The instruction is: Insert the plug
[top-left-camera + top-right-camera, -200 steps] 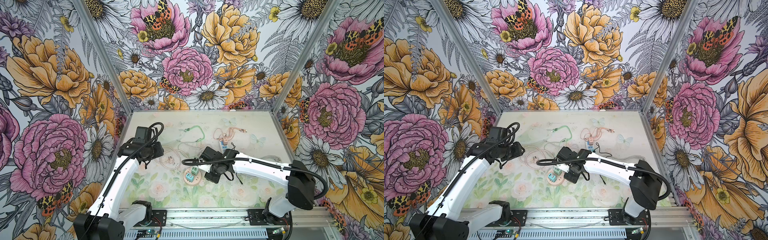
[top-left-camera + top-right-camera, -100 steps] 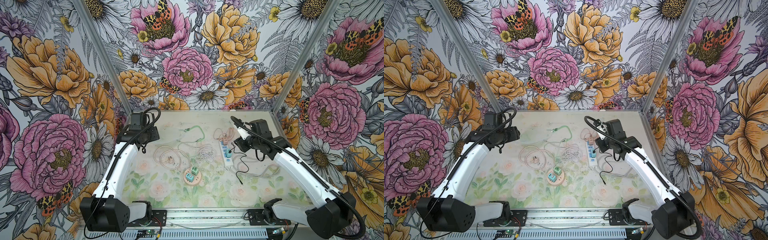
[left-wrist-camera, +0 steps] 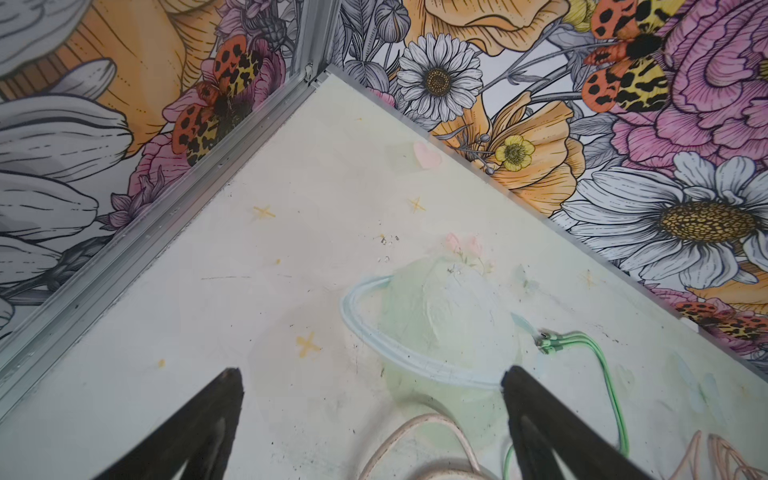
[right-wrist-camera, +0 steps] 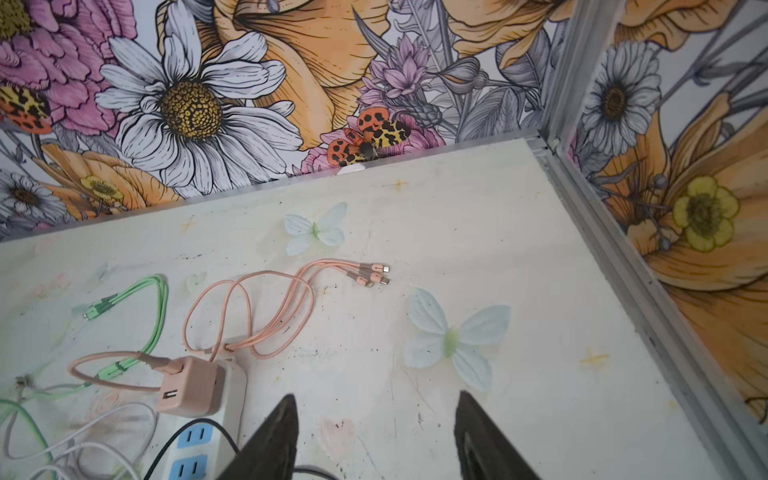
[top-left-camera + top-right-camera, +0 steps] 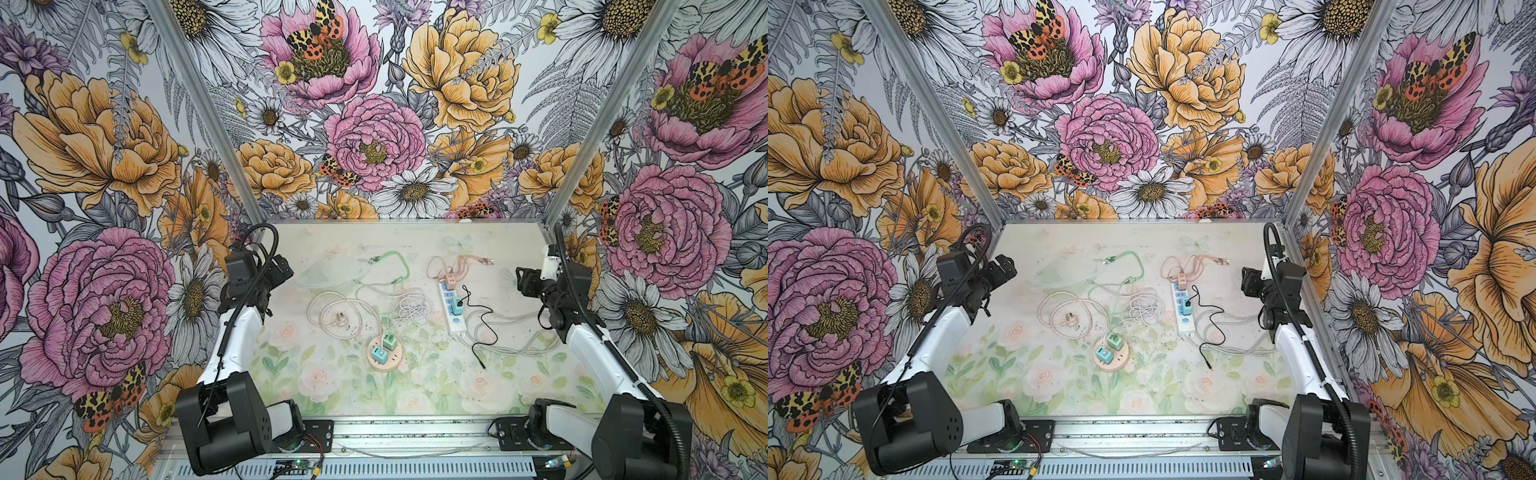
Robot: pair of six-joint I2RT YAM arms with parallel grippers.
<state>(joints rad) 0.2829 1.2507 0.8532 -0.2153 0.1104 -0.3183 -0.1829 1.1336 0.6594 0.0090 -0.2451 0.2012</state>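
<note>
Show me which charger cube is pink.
The charger at the power strip's far end; its neighbour and the pair on the round socket are teal or green.

Counted on the table: two robot arms, left arm (image 5: 241,332) and right arm (image 5: 590,349). One white power strip (image 5: 455,327). One round pink socket (image 5: 394,365). Four cube chargers: pink charger (image 5: 446,277), teal charger (image 5: 457,306), green charger (image 5: 390,341), light-blue charger (image 5: 378,354). Six cables: green cable (image 5: 376,260), pink cable (image 5: 484,262), white cable (image 5: 411,309), beige cable (image 5: 338,321), black cable (image 5: 483,366), grey cable (image 5: 509,353).

Left pincer (image 3: 370,370), right pincer (image 4: 377,395): wider, farther apart.
</note>
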